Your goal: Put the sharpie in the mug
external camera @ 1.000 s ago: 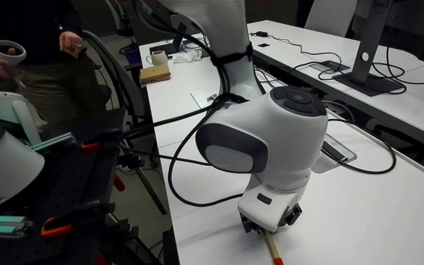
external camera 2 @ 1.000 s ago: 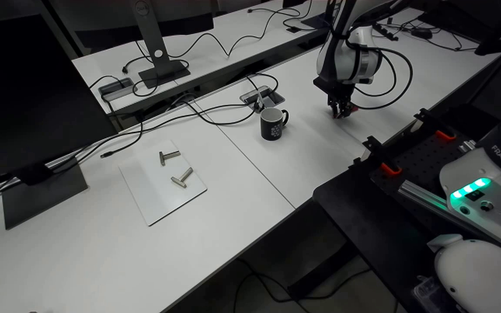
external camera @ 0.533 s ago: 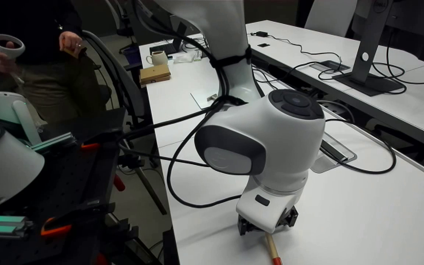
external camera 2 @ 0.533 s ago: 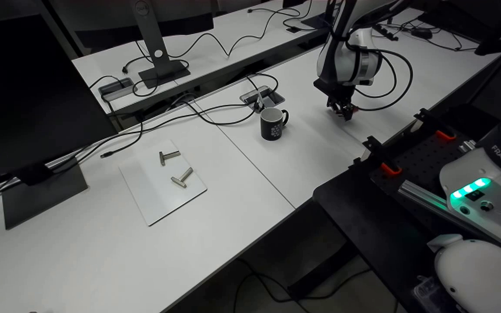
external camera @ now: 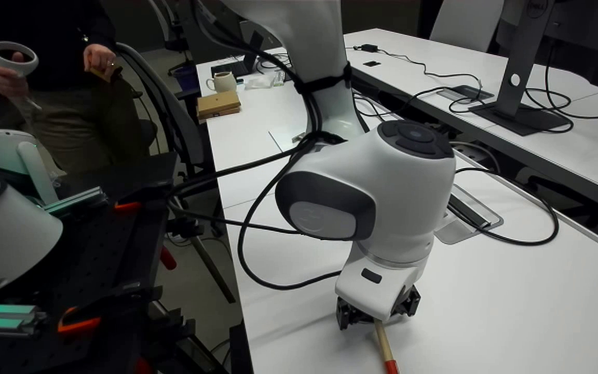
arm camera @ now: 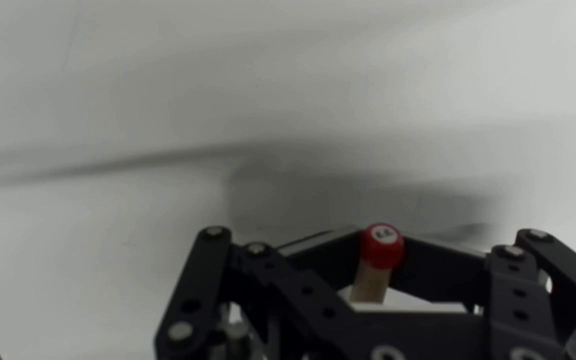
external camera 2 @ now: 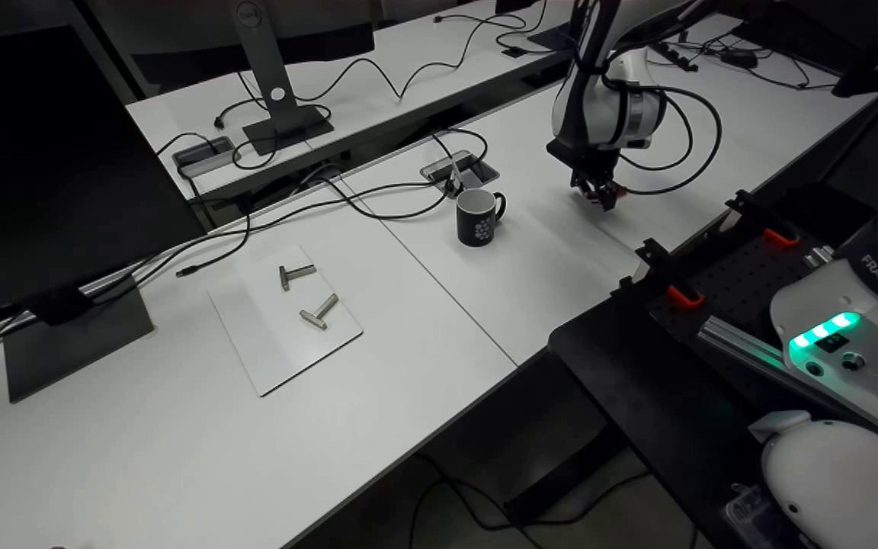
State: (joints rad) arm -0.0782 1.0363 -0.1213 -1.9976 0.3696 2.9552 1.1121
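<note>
The sharpie is held across my gripper (arm camera: 382,252). Its red end (arm camera: 381,256) sits between the two converging fingers in the wrist view, and the tan part runs down behind it. In an exterior view the tan part of the sharpie (external camera: 382,338) sticks out below the gripper (external camera: 378,320), with red at the frame's bottom edge. The gripper (external camera 2: 599,200) is shut on the sharpie, low over the white table; whether the sharpie touches the table I cannot tell. The dark mug (external camera 2: 475,226) stands upright, apart from the gripper, its handle towards the arm. The arm hides the mug elsewhere.
Black cables (external camera 2: 401,216) run behind the mug, near a grey cable box (external camera 2: 460,171). A white board (external camera 2: 279,335) with two metal pieces lies to the left of the mug in the second exterior view. A monitor stand (external camera 2: 77,335) is farther off. The arm's own cable (external camera: 242,244) loops beside it.
The fingers appear to have come closer together around the sharpie. The gripper and sharpie have stayed at about the same height. The mug has not moved.
</note>
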